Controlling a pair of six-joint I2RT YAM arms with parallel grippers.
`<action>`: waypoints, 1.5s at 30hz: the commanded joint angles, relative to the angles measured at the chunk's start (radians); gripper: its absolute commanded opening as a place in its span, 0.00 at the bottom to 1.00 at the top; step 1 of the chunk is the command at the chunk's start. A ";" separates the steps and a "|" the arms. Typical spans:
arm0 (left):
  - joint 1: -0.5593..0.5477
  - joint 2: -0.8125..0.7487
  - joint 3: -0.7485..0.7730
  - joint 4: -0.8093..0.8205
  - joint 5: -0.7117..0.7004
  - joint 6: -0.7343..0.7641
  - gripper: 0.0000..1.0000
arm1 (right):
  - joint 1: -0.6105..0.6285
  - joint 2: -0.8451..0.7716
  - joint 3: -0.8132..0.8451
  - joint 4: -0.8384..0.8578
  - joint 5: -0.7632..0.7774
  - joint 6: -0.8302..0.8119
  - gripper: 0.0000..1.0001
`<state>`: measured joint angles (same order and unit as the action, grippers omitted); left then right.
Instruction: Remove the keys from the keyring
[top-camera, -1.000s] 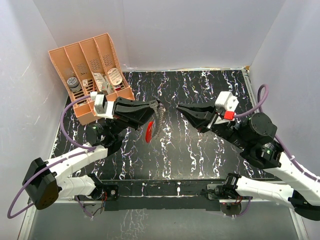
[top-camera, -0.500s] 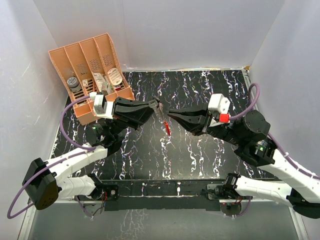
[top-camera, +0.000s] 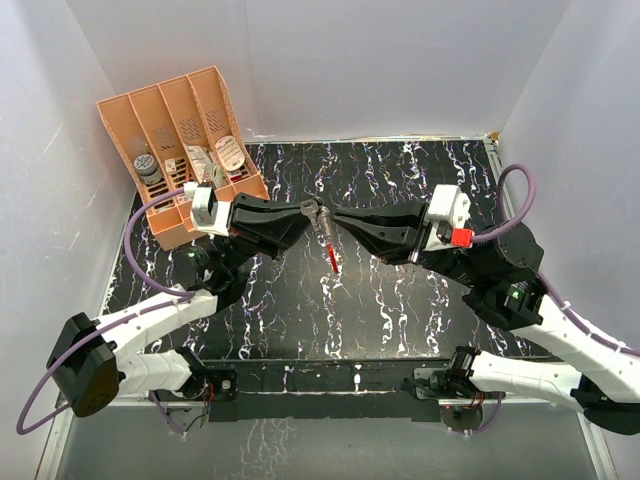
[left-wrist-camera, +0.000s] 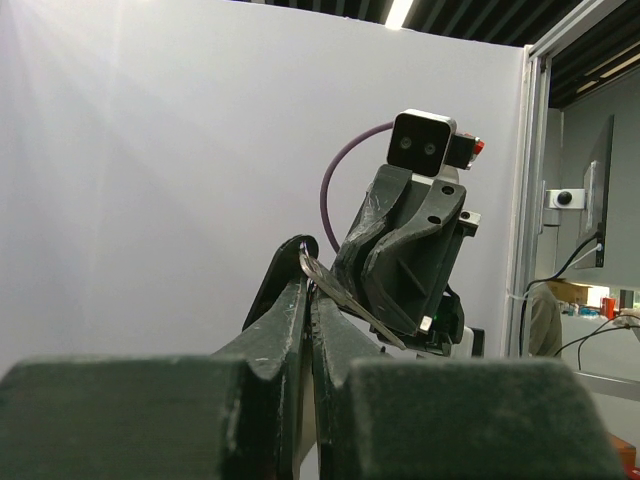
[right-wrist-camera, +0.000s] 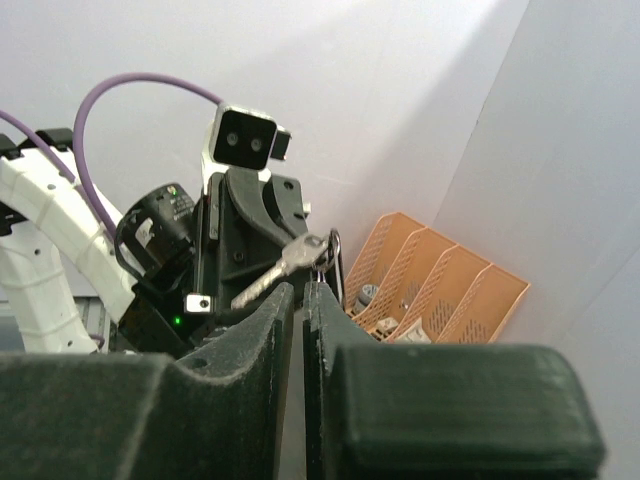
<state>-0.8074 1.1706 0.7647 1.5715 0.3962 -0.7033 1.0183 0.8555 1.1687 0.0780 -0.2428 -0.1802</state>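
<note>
Just right of the peach mesh organiser, off its near corner and lifted above the black marbled surface, the two hands meet tip to tip. The left hand is clamped tight on the small silver key, which sticks out from its fingertips towards the other arm. The right hand, on the side away from the organiser, has its fingers drawn to a narrow slit, and from its own camera the thin metal loop of the keyring sits right at their tips, not yet nipped there. The red oval tag dangles below the meeting point, edge-on and clear of the surface. The key is still on the ring.
</note>
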 joint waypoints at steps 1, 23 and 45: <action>-0.004 -0.009 0.006 0.084 -0.013 -0.006 0.00 | -0.004 0.009 0.008 0.103 -0.013 -0.005 0.09; -0.004 -0.011 0.006 0.105 -0.007 -0.024 0.00 | -0.004 0.043 -0.005 0.123 0.012 -0.013 0.19; -0.003 -0.018 0.026 0.096 0.006 -0.024 0.00 | -0.004 0.034 -0.021 0.101 0.059 -0.034 0.23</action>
<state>-0.8074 1.1755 0.7647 1.5715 0.4007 -0.7261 1.0183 0.9024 1.1553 0.1471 -0.2035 -0.2077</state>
